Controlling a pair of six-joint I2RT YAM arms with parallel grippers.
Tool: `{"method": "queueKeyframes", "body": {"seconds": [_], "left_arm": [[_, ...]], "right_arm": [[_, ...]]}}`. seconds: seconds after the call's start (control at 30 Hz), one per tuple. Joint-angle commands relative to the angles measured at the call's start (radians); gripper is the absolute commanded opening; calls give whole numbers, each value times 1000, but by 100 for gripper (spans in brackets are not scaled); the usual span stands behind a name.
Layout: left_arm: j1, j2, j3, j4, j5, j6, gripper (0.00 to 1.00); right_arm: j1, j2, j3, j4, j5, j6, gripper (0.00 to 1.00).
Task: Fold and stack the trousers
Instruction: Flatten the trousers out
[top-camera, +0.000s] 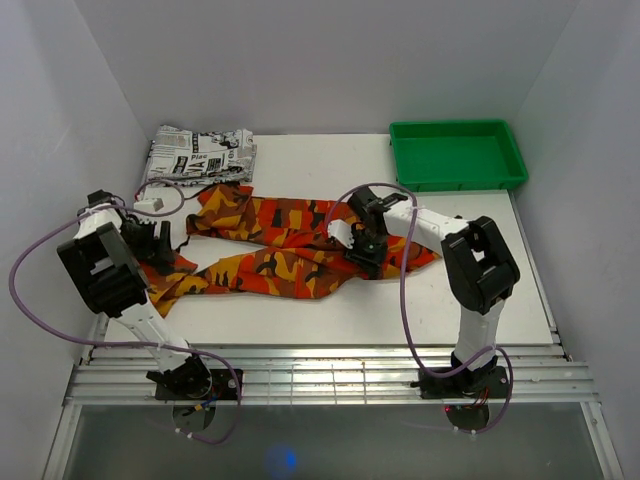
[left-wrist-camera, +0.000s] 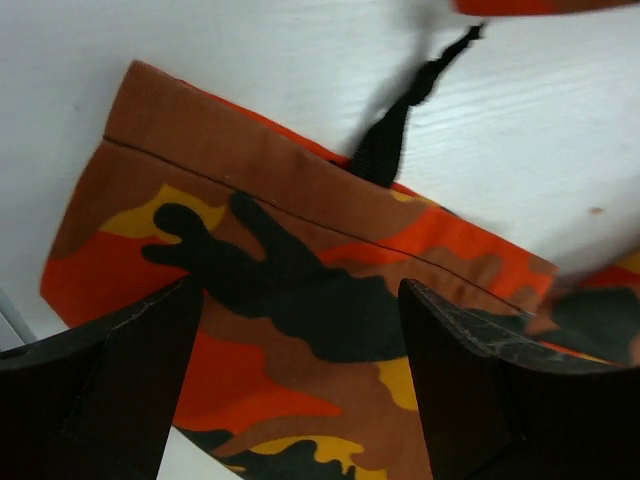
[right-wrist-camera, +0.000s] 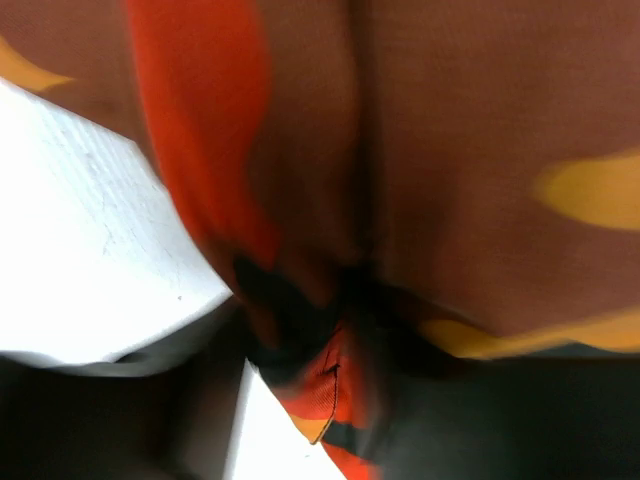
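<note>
The trousers (top-camera: 290, 245), in orange, red, yellow and black camouflage, lie spread across the middle of the table with both legs reaching left. My left gripper (top-camera: 158, 246) is open just above the left end of the near leg. In the left wrist view its two dark fingers (left-wrist-camera: 130, 385) straddle the leg's hem (left-wrist-camera: 300, 250), beside a black drawstring (left-wrist-camera: 395, 125). My right gripper (top-camera: 363, 250) is down on the right part of the trousers. In the right wrist view (right-wrist-camera: 335, 345) bunched cloth (right-wrist-camera: 450, 150) fills the frame and gathers between the jaws.
A green tray (top-camera: 458, 180) stands at the back right. A folded newspaper-print garment (top-camera: 200, 155) lies at the back left. Metal slats (top-camera: 330, 375) run along the table's near edge.
</note>
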Motion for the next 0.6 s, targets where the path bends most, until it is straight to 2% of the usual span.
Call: {"method": "queueKeyframes", "body": {"seconds": [0.0,0.1,0.13,0.23,0.27,0.5,0.57], "left_arm": [[-7,46,29,63,-146,-55,89],[-8,80,30,33,-131,-29,67],[-8,85,33,22,-117,-21,51],[-7,85,76,-30,-39,4,25],[-7,77,91,-38,-11,14,0],[23,-32,360,-37,217,42,0],[82,-56,473,-37,401,37,0]], "right_arm": [[-2,-59,-25,5,44,-17,39],[-3,-82,31,-18,22,-21,8],[-3,-83,58,-62,9,-28,8],[-9,-96,162,-139,-39,-36,8],[-9,-97,182,-150,-39,-51,8],[-124,-73,357,-289,-45,-140,8],[-156,-71,366,-309,-60,-163,8]]}}
